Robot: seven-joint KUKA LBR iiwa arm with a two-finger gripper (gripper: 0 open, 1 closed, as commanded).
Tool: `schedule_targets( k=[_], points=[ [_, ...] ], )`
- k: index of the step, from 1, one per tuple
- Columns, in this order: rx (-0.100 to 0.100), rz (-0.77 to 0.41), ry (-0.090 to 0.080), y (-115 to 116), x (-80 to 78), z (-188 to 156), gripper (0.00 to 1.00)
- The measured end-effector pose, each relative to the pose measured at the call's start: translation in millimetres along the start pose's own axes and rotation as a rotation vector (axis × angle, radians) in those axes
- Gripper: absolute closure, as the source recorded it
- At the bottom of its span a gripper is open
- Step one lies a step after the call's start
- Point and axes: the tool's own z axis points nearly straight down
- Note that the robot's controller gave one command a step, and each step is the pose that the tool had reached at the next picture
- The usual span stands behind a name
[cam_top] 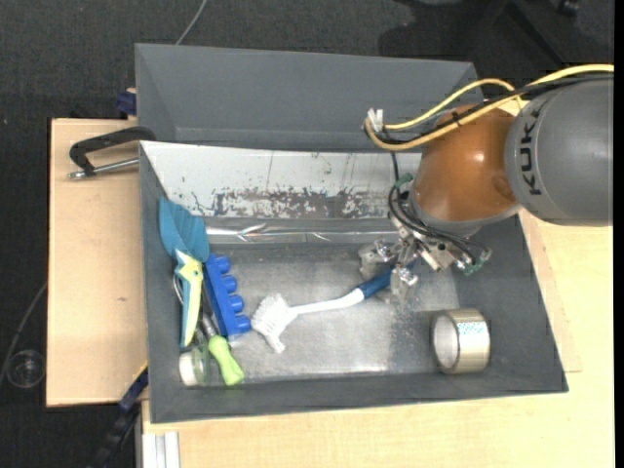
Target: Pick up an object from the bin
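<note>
Brush point(314, 308), white with a blue handle end, lies mid-bin point(292, 178) near frame centre. Gripper point(395, 269) sits at that blue end; open or closed, I cannot tell. Tape roll point(460, 340) lies lower right. Arm point(575, 154), upper right, reads "KUKA".

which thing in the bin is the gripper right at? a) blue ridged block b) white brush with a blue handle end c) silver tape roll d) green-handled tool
b: the gripper sits right at the blue handle end of the white brush, which lies across the bin's middle.
</note>
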Motion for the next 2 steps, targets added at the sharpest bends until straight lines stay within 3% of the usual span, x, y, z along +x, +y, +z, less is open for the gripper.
schedule_targets(
  k=[2],
  points=[
    [0.005, 0.0, -0.008, -1.0, -2.6, -19.9, 1.0]
  ],
)
